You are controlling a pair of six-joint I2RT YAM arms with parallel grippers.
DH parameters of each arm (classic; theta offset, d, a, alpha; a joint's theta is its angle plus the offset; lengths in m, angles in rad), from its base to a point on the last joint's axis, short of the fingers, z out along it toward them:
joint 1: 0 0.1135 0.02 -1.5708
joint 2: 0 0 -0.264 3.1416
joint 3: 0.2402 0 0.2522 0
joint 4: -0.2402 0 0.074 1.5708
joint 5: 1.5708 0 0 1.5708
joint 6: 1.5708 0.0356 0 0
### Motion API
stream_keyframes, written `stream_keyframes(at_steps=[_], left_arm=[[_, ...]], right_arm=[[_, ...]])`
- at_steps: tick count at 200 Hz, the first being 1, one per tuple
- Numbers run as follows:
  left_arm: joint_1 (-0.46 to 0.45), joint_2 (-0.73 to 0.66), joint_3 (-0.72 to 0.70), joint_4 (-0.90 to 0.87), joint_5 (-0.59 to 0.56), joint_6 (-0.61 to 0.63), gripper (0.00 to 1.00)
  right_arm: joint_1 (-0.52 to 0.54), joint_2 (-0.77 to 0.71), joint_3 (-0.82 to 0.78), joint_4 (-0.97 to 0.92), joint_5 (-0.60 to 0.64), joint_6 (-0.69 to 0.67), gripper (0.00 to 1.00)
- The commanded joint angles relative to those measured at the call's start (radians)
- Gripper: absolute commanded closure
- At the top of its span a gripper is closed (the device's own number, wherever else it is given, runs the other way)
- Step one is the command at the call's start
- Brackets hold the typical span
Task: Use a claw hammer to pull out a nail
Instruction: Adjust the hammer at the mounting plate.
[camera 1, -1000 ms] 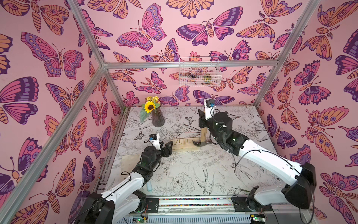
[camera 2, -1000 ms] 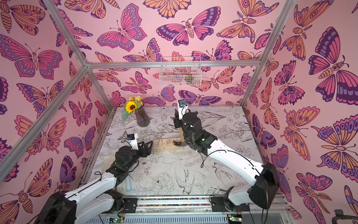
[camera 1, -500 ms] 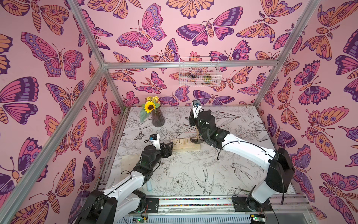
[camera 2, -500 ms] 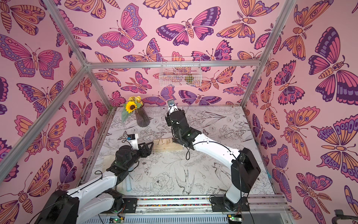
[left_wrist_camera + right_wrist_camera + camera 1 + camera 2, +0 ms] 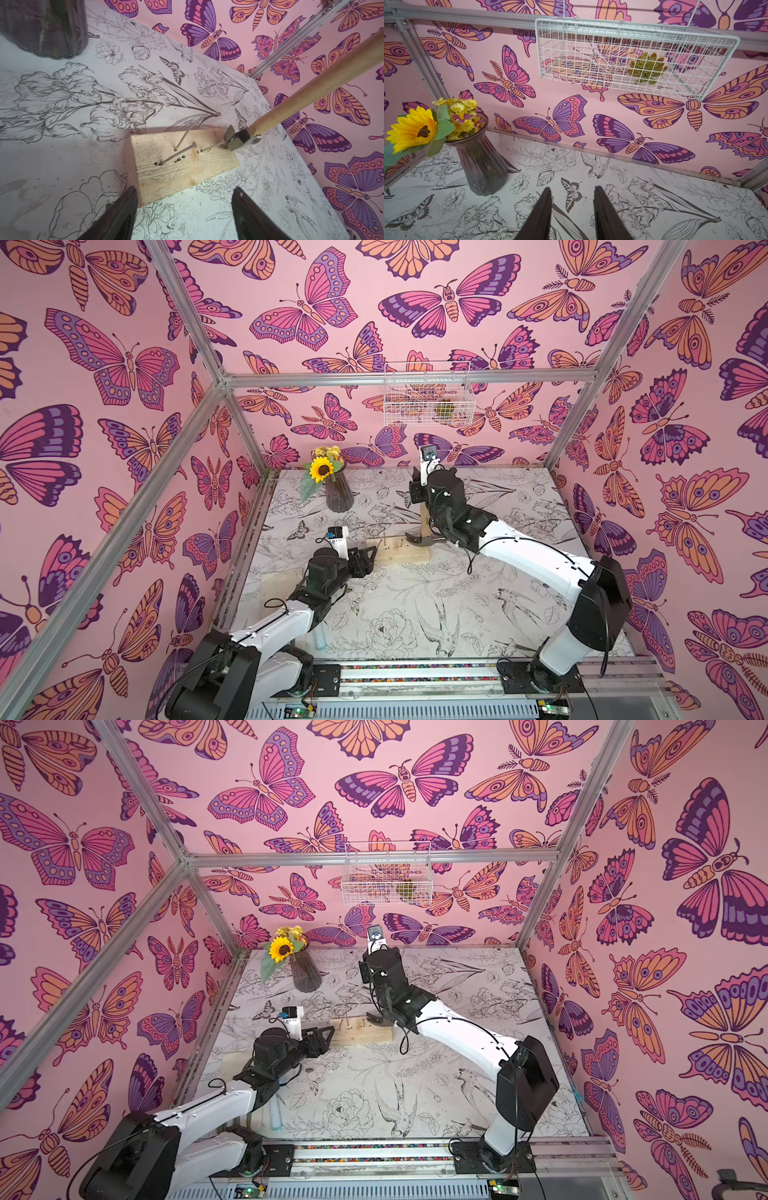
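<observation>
The claw hammer stands nearly upright, its grey head low at the right end of a pale wooden block. My right gripper is shut on its wooden handle; the handle does not show between the fingertips in the right wrist view. Three bent nails stick out of the block, and the claw sits at the head of the rightmost nail. My left gripper stands open at the block's left end, one finger by its corner.
A dark glass vase with a sunflower stands at the back left. A white wire basket holding a succulent hangs on the back wall. A pale-blue trowel lies under my left arm, near the front rail.
My right arm has carried the hammer leftward, keeping its head at the block's right end by the nails. The left arm has shifted slightly rightward.
</observation>
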Motion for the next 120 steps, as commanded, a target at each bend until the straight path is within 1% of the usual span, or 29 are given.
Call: stream_keyframes(at_steps=[1, 24, 29, 56, 82, 102, 120], left_arm=[[-0.004, 0.037, 0.073, 0.061, 0.104, 0.030, 0.26], [-0.037, 0.102, 0.147, 0.107, 0.169, 0.092, 0.25], [-0.047, 0.154, 0.163, 0.126, 0.185, 0.110, 0.24], [-0.104, 0.278, 0.266, 0.223, 0.288, 0.192, 0.22], [-0.166, 0.379, 0.352, 0.264, 0.302, 0.286, 0.20], [-0.173, 0.471, 0.410, 0.325, 0.331, 0.295, 0.20], [-0.171, 0.552, 0.469, 0.351, 0.335, 0.296, 0.20]], right_arm=[[-0.025, -0.041, 0.032, 0.068, -0.041, 0.075, 1.00], [-0.038, -0.047, 0.017, 0.067, -0.063, 0.108, 1.00], [-0.039, -0.048, 0.014, 0.070, -0.065, 0.113, 1.00], [-0.045, -0.056, 0.003, 0.073, -0.081, 0.126, 1.00], [-0.050, -0.068, -0.026, 0.100, -0.109, 0.126, 1.00], [-0.058, -0.075, -0.038, 0.105, -0.147, 0.138, 1.00], [-0.065, -0.075, -0.052, 0.113, -0.178, 0.164, 1.00]])
